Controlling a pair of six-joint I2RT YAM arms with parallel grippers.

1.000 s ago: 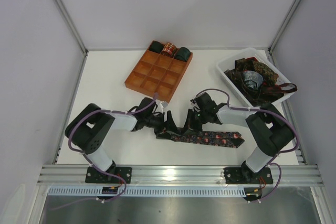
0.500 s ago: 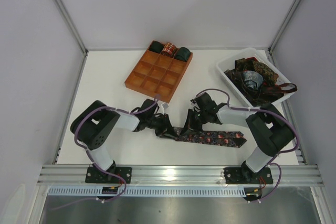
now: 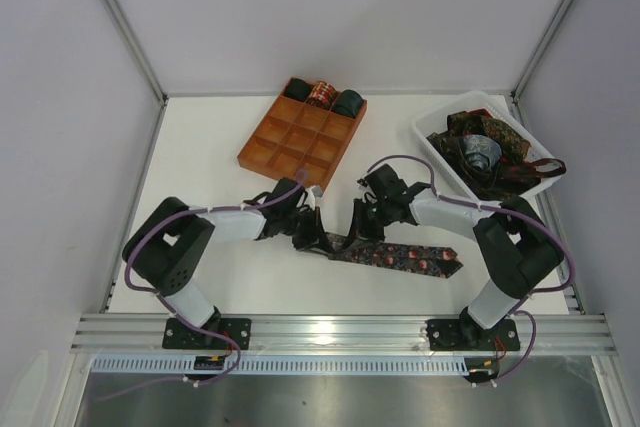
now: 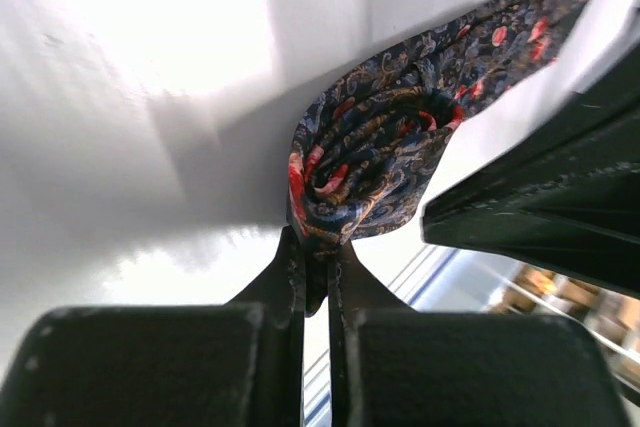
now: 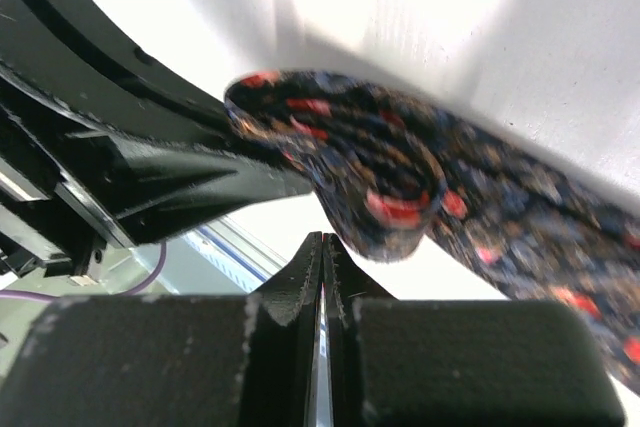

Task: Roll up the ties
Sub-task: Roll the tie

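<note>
Left pincer [image 4: 315, 249] is clamped on the tie [image 4: 372, 152], its fingers pressed together on the lower edge of a partly rolled coil at the tie's end. The right pincer [image 5: 322, 245] faces it from the other side, jaws together with nothing between them. Its tips sit just under the coil, and I cannot tell whether they touch it. From the coil the rest of the tie lies flat on the white tabletop [image 3: 200, 177], running off to the right past the right arm.

Beyond the pincers, slightly left, lies the orange-brown tray [image 3: 285, 147]. Three rolled ties [image 3: 321, 94] fill its far row, a reddish one between two dark green ones. Far right, the white bin [image 3: 428, 142] holds a heap of loose ties [image 3: 490, 152], one draped over its right rim.
</note>
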